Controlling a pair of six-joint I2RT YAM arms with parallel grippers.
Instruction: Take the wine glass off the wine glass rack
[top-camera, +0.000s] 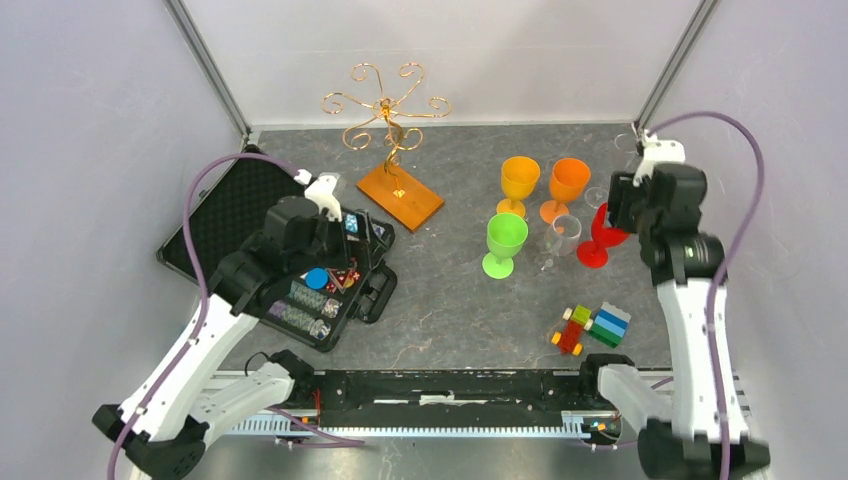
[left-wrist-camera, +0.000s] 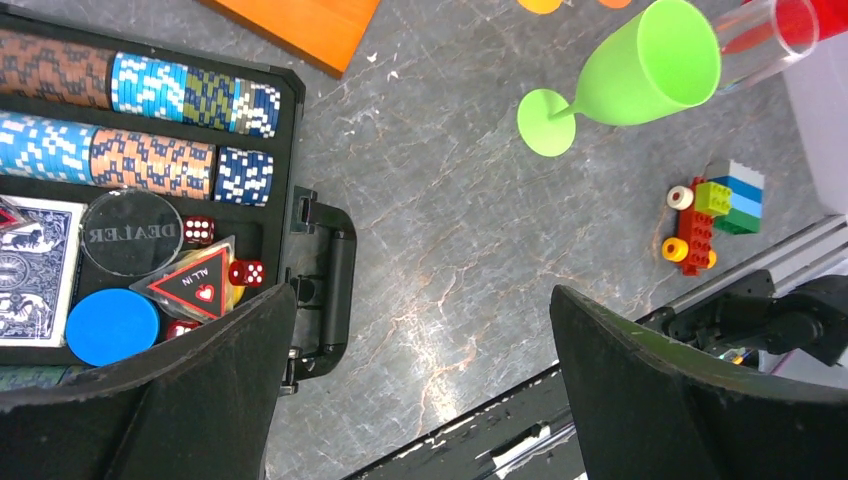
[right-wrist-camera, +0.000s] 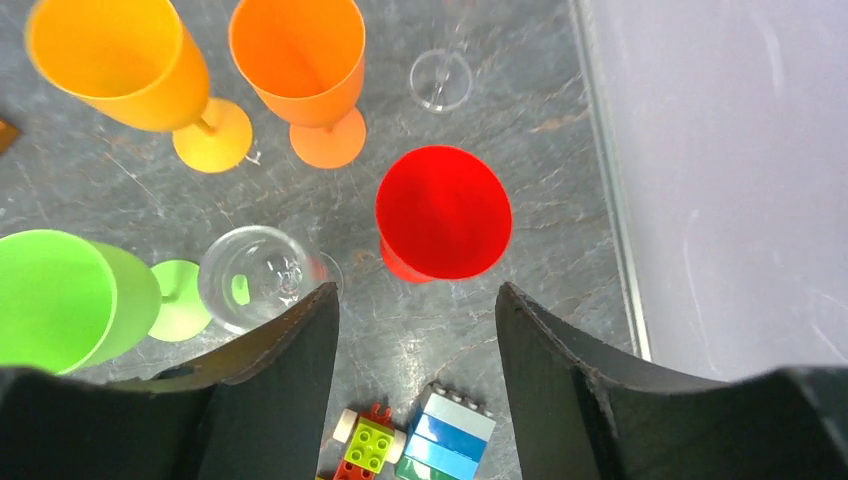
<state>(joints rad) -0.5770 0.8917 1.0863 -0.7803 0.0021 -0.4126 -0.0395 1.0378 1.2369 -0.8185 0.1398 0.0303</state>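
The gold wire wine glass rack (top-camera: 387, 112) stands on its orange-brown wooden base (top-camera: 400, 195) at the back centre, and I see no glass on its curled arms. A corner of that base (left-wrist-camera: 300, 25) shows in the left wrist view. A red wine glass (right-wrist-camera: 443, 212) stands upright on the table at the right (top-camera: 598, 240). My right gripper (right-wrist-camera: 415, 292) hangs just above and in front of it, open, with nothing between its fingers. My left gripper (left-wrist-camera: 422, 292) is open wide and empty above bare table, beside the poker chip case.
A yellow-orange glass (top-camera: 519, 183), an orange glass (top-camera: 567, 185), a green glass (top-camera: 505, 240) and a clear glass (top-camera: 563, 235) stand left of the red one. Toy bricks (top-camera: 590, 328) lie nearer the front. The open black poker chip case (top-camera: 300, 270) sits at left. The wall is close on the right.
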